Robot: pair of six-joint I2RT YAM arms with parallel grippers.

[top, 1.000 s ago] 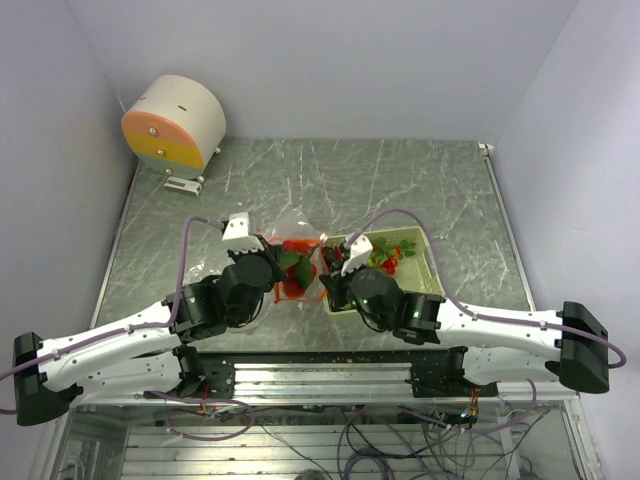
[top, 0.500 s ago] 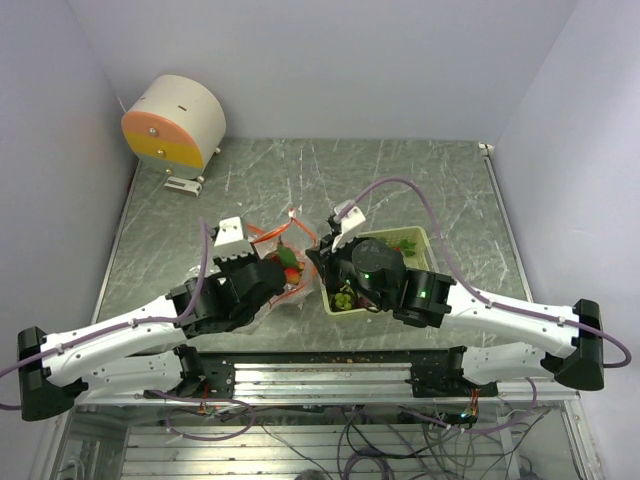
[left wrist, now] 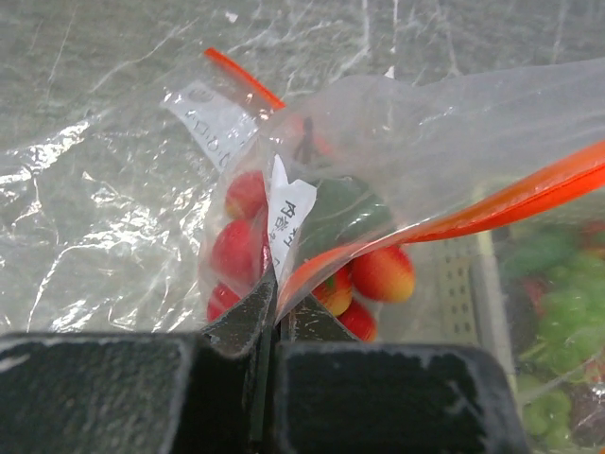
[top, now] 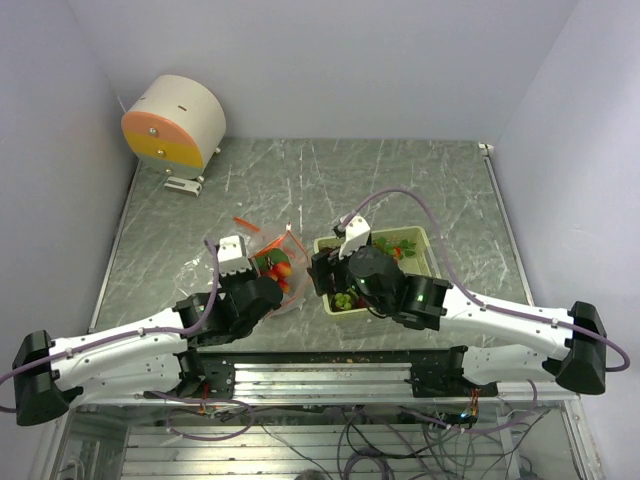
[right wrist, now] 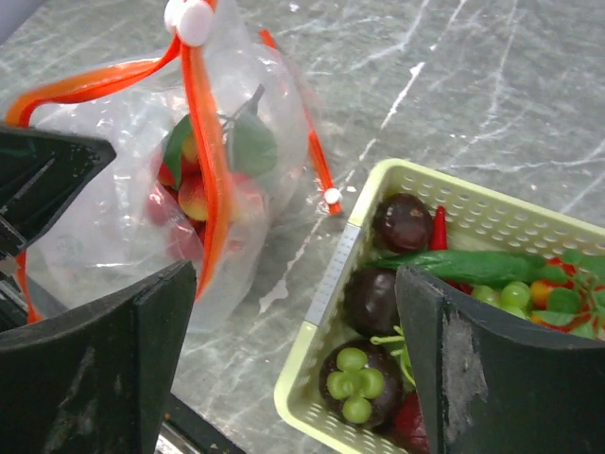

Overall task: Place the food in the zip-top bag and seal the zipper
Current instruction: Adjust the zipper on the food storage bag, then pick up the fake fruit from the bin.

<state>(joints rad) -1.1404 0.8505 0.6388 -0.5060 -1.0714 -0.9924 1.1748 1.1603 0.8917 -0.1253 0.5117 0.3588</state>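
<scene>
Filling judged in hand: bag point(left wrist: 454, 123) is pinched by left gripper point(left wrist: 272, 307); empty, spread right gripper point(right wrist: 293, 369) must be lowered onto food point(right wrist: 354, 374) in lower-right basket point(right wrist: 329, 276).

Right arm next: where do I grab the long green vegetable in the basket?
Grip the green vegetable at its middle, coming straight down from above, with the right gripper turned so the jaws span its thin width. It lies flat on top, stretched across the basket, so both long sides look free there.
</scene>
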